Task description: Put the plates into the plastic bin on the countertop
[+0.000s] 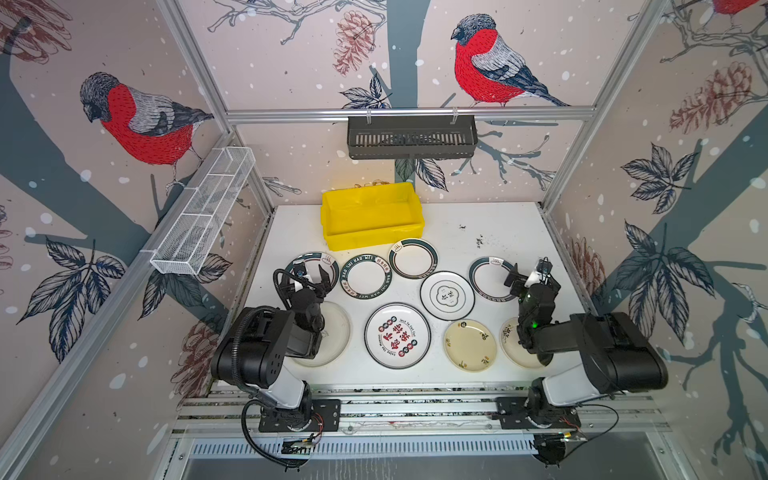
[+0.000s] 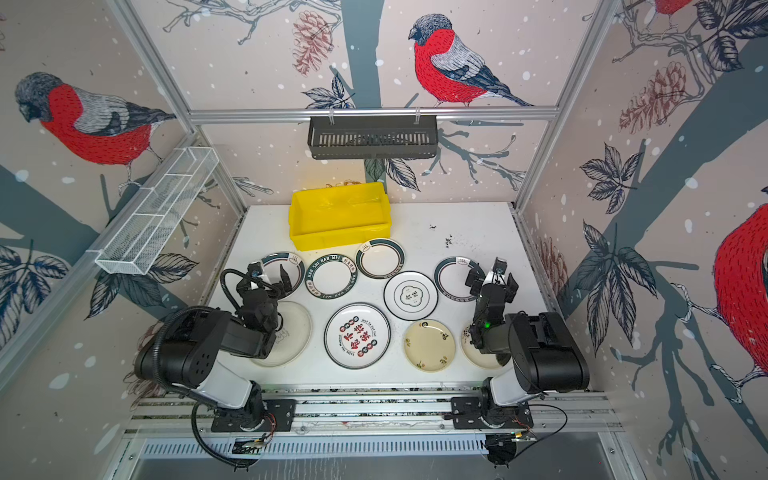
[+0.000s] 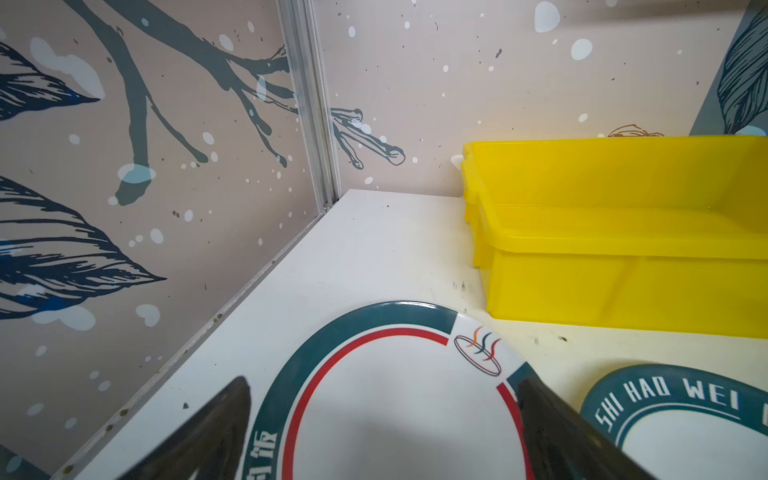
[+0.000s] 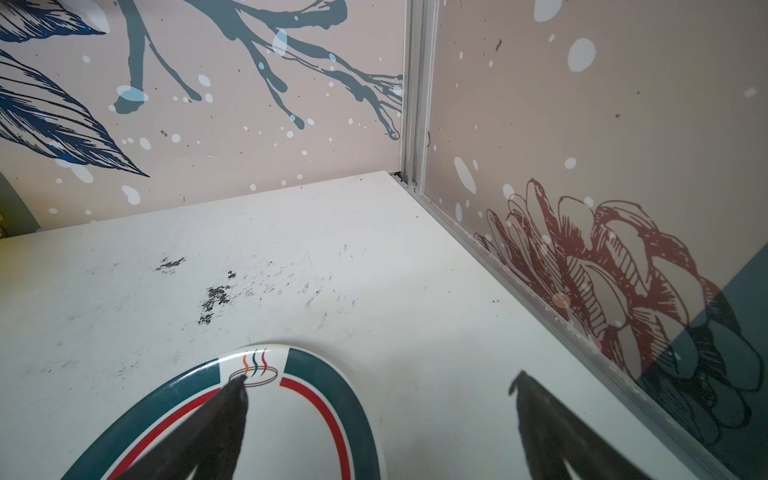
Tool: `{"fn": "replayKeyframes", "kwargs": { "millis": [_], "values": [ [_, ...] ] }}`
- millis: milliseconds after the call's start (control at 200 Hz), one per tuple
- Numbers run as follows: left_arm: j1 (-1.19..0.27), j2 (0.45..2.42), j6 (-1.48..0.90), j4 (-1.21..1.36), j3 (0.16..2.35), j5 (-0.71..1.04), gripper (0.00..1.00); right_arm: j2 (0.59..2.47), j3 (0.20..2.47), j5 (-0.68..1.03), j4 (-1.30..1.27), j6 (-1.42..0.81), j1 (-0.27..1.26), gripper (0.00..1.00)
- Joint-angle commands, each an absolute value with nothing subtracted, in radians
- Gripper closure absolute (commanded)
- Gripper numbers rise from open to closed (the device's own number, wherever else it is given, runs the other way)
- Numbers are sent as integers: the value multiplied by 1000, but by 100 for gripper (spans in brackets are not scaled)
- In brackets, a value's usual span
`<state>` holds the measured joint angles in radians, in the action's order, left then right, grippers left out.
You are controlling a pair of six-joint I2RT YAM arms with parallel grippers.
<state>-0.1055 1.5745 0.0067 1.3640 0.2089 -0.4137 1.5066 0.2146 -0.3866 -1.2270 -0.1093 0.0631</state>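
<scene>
On the white tabletop, nine plates in front of the yellow plastic bin, left jaws open above far-left plate, right jaws open above far-right plate rim

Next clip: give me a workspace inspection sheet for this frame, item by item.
Surface: white countertop, black specks right of the bin.
Job's things: nine plates flat on it; yellow plastic bin at far edge, no plate inside.
Clutter: nothing seen.
Grippers: left gripper open over far-left plate; right gripper open, fingers above far-right plate rim.
Cables: black hose loops behind left gripper; thin wire at front right.
Surroundings: bird-print walls; dark slotted basket hung at back; white mesh tray hung at left.
</scene>
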Motion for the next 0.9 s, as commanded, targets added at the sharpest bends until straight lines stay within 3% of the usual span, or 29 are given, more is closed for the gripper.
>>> {"fn": "replayKeyframes", "kwargs": {
  "millis": [0,896],
  "values": [
    [-100,1569,-1,1374,214,-389,1,1502,218,-382,-1233,-121,63,0],
    [-71,1563,-17,1345,221,-331,1,1503,223,-373,-1226,-123,57,0]
  ]
}}
